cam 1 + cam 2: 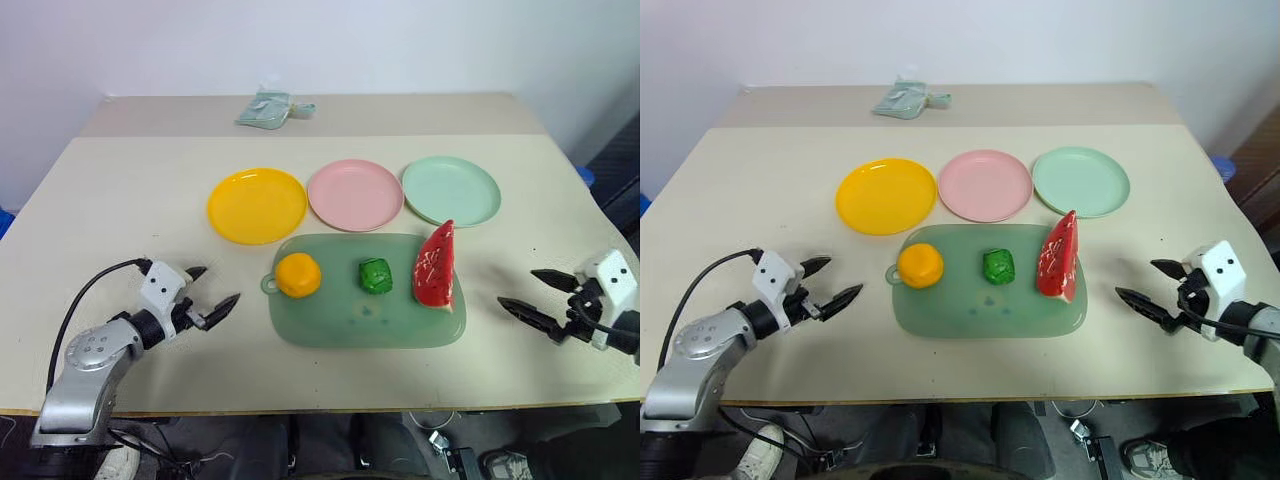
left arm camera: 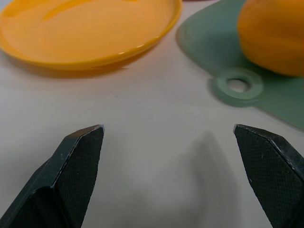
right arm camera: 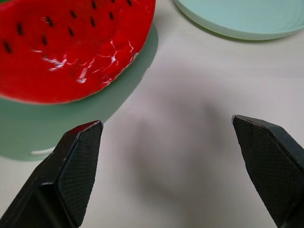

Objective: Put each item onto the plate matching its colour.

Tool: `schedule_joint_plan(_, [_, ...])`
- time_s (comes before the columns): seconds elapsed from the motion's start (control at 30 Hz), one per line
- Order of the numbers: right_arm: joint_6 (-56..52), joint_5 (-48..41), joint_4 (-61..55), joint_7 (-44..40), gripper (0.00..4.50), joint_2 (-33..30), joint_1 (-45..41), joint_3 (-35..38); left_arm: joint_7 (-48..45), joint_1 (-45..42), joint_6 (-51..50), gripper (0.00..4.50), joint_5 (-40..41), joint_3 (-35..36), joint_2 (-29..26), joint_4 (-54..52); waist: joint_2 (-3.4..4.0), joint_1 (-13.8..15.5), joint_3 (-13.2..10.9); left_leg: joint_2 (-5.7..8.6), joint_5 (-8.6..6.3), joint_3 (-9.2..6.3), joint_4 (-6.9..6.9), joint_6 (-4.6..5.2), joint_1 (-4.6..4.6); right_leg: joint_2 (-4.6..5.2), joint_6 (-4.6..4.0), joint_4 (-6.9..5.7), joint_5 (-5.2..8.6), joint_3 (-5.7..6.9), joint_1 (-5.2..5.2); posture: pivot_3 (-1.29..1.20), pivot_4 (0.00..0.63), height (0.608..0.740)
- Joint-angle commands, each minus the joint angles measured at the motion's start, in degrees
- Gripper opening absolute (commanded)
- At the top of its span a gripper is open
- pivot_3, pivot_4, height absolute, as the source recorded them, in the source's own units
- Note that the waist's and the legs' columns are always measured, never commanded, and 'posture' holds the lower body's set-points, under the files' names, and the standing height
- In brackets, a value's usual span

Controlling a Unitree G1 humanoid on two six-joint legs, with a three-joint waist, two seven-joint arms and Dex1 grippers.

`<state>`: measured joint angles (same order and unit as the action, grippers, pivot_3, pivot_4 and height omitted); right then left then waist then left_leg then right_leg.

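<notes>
1. On the counter's near half, a pale green tray [image 1: 365,325] carries all three toys: the orange fruit [image 1: 298,275] at the end with the ring tab, the dark green vegetable [image 1: 375,276] in the middle, and the watermelon wedge [image 1: 436,265] standing on its rind at the other end.
2. Just beyond the tray, toward the far edge, three plates sit in a row: the yellow plate [image 1: 257,205], the pink plate [image 1: 355,194] and the mint green plate [image 1: 451,190]. All are bare, so no item is sorted yet.
3. A small teal cloth bundle [image 1: 272,108] lies near the far edge, apart from the work.
4. The task looks to be at its very start, with the first pick not begun. A likely next move is a reach for a toy at either end of the tray, closing on it and lifting it onto the plate of its colour.
5. The left tool [image 1: 212,295] hovers low near the front-left corner, tips spread wide and empty, aimed toward the fruit.
6. The right tool [image 1: 532,295] hangs near the front-right corner, likewise spread and empty, aimed toward the wedge.
</notes>
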<state>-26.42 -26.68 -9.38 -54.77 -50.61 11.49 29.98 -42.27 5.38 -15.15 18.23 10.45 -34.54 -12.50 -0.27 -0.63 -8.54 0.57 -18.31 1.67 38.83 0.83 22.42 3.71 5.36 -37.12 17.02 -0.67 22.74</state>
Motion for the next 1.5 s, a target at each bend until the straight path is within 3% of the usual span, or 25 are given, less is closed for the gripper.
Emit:
schedule_joint_plan(0.03, [0.47, -0.81, -2.12, -0.68, 4.45, -0.65, 0.5, 2.08, -0.5, -0.58, 1.97, 4.5, 0.79, 1.61, -0.45, -0.44, 0.0, -0.01, 0.0, 0.0, 0.0, 0.0, 0.0, 0.0, 0.0, 0.0, 0.0, 0.0, 0.0, 0.0, 0.0, 0.0, 0.15, 0.74])
schedule_joint_plan(0.23, [3.78, 2.48, 0.53, 2.23, 4.45, 0.16, -1.91, 0.05, 0.28, -1.12, 2.73, 4.5, 0.74, 1.08, 0.57, -0.85, 0.0, -0.02, 0.0, 0.0, 0.0, 0.0, 0.0, 0.0, 0.0, 0.0, 0.01, 0.01, 0.0, 0.0, 0.0, 0.0, 0.15, 0.74])
schedule_joint_plan(0.53, [9.09, 6.34, 7.83, 13.54, 4.45, 3.49, -13.57, 0.87, 0.85, -6.62, -5.88, 4.5, 8.9, -0.42, 3.51, -6.43, 0.01, 0.04, -0.01, 0.01, 0.01, 0.01, 0.02, -0.01, 0.01, 0.0, 0.03, -0.01, -0.02, 0.01, 0.0, 0.0, 0.15, 0.74])
schedule_joint_plan(0.63, [5.54, 1.78, 2.39, 14.1, 4.45, 4.99, -15.58, 1.25, -0.8, -8.93, -7.2, 4.5, 9.79, -2.7, 3.43, -7.43, 0.06, -0.02, 0.01, 0.01, 0.02, 0.01, 0.02, -0.02, 0.0, -0.02, 0.04, -0.03, -0.02, 0.01, 0.0, 0.0, 0.15, 0.74])
schedule_joint_plan(0.8, [-5.86, -9.99, -10.95, 13.45, 4.45, 6.0, -16.31, -1.3, -5.55, -10.49, -2.69, 4.5, 3.89, -9.71, 1.64, -4.2, 0.1, -0.06, 0.02, 0.01, 0.02, 0.01, 0.02, -0.01, 0.0, -0.04, 0.05, -0.05, -0.03, 0.02, 0.0, 0.0, 0.15, 0.74])
schedule_joint_plan(1.0, [-14.87, -19.17, -25.89, 16.95, 4.45, 8.83, -16.11, -10.66, -7.76, -13.04, -0.25, 4.5, 2.03, -12.8, 2.4, 0.9, 0.08, 0.07, 0.01, 0.0, 0.01, -0.02, 0.02, 0.01, 0.01, -0.04, 0.04, -0.03, -0.02, 0.01, 0.0, 0.0, 0.15, 0.74])
schedule_joint_plan(1.37, [-15.85, -17.64, -33.52, 23.69, 4.45, 14.69, -14.46, -23.01, -8.21, -16.47, -0.19, 4.5, -0.23, -16.17, 4.7, 4.1, 0.07, -0.03, 0.0, 0.01, -0.02, -0.01, 0.06, 0.06, 0.06, -0.02, 0.04, 0.0, -0.02, 0.01, 0.03, 0.0, 0.15, 0.74])
schedule_joint_plan(1.5, [-15.2, -16.91, -33.55, 24.24, 4.5, 15.2, -14.08, -24.02, -7.01, -17.61, -1.5, 3.16, -0.2, -16.1, 5.53, 3.04, 0.07, 0.02, 0.0, 0.01, -0.02, -0.02, 0.06, 0.06, 0.06, -0.02, 0.04, -0.01, -0.02, 0.02, 0.02, 0.0, 0.15, 0.74])
